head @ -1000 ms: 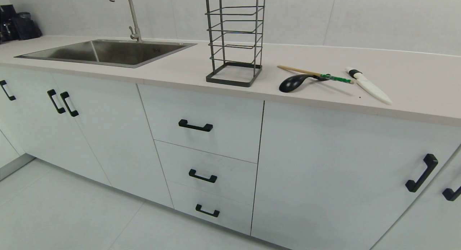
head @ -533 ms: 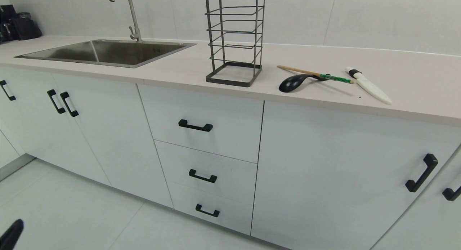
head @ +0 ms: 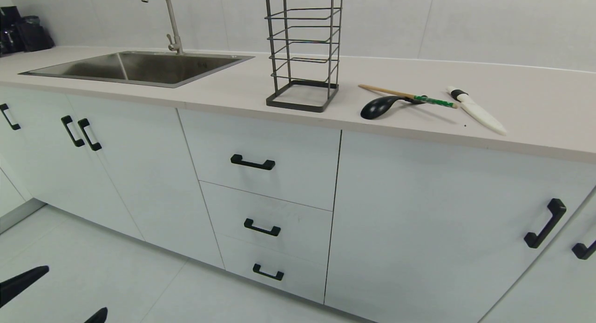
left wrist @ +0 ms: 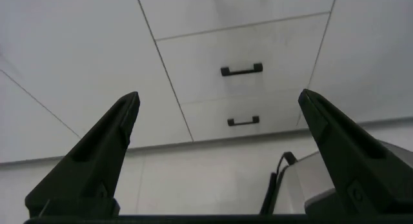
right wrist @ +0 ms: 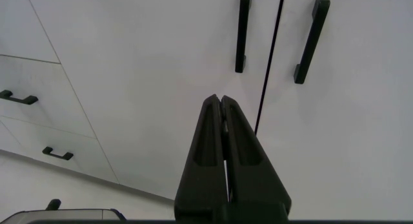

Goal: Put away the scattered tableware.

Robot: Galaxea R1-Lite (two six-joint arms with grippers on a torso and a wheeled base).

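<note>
Left hand spread wide, right hand pressed closed (both facing the cabinets); spoon lies on the table.

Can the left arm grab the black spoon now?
Probably not yet. The left gripper hangs open low down, far from the black spoon up on the counter. Nothing blocks it.

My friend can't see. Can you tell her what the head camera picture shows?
A black spoon, chopsticks and a white knife lie on a kitchen counter, right of a wire rack. The drawers below are shut, and the left claw hangs open low down.
</note>
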